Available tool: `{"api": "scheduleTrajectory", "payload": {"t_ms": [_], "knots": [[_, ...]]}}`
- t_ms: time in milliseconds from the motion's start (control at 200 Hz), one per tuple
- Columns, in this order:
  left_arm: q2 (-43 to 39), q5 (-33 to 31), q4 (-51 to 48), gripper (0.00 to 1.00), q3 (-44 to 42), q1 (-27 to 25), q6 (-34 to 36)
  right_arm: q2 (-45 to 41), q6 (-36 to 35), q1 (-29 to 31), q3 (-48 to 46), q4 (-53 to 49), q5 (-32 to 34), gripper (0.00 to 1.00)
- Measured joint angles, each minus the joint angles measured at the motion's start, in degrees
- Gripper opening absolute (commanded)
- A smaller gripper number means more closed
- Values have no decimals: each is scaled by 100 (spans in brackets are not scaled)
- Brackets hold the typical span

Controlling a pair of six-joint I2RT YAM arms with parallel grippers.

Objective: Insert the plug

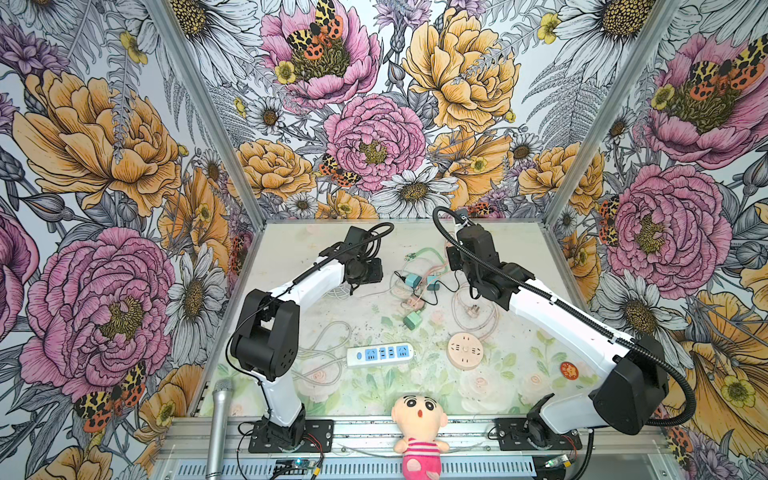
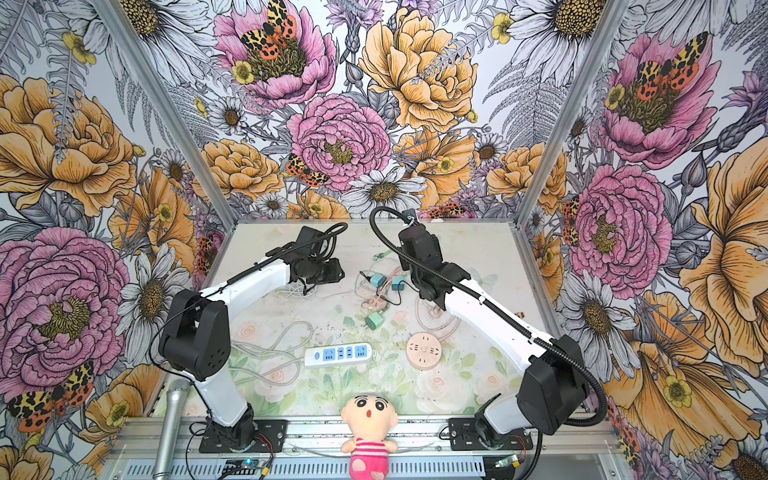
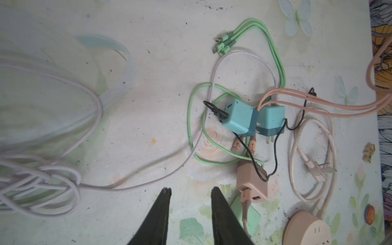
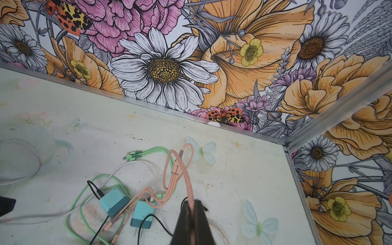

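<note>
The right gripper [image 4: 192, 202] clamps a thin salmon-pink rubber cable [image 4: 189, 178]. The left gripper [image 3: 191, 189] stands narrowly open, empty; two teal plastic cube chargers [image 3: 239, 117] lie ahead of it.

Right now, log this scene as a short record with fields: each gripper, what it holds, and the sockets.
left gripper: open, holding nothing
right gripper: shut on the thin peach rubber cable
white plastic power strip with blue sockets: flat on the pale flower-print tabletop, nothing plugged in
round peach plastic socket: to the strip's right in both top views, nothing plugged in
teal cube chargers: lying side by side, unplugged
</note>
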Motion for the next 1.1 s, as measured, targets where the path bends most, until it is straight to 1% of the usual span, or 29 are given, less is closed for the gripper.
{"api": "scheduleTrajectory", "payload": {"t_ms": [105, 265, 475, 621, 761, 886, 1096], "knots": [[46, 334, -2, 35, 0, -111, 0, -13, -35, -48, 0, -28, 24, 0], [52, 599, -2, 35, 0, -240, -4, -142, -37, -105, -2, -83, 20, 0], [190, 1010, 9, 36, -31, -278, -81, -203, -31, -125, -4, -105, 13, 0], [496, 1082, -13, 37, -142, -341, -234, -203, -31, -125, -13, -107, 7, 0], [737, 1141, -13, 37, -144, -540, -358, -205, -31, -125, -17, -107, 7, 0], [782, 1204, 17, 38, -144, -647, -529, -225, -31, -125, -52, -105, -2, 0], [793, 1237, 243, 40, -144, -647, -861, -269, -31, -125, -127, -107, -7, 0]]}}
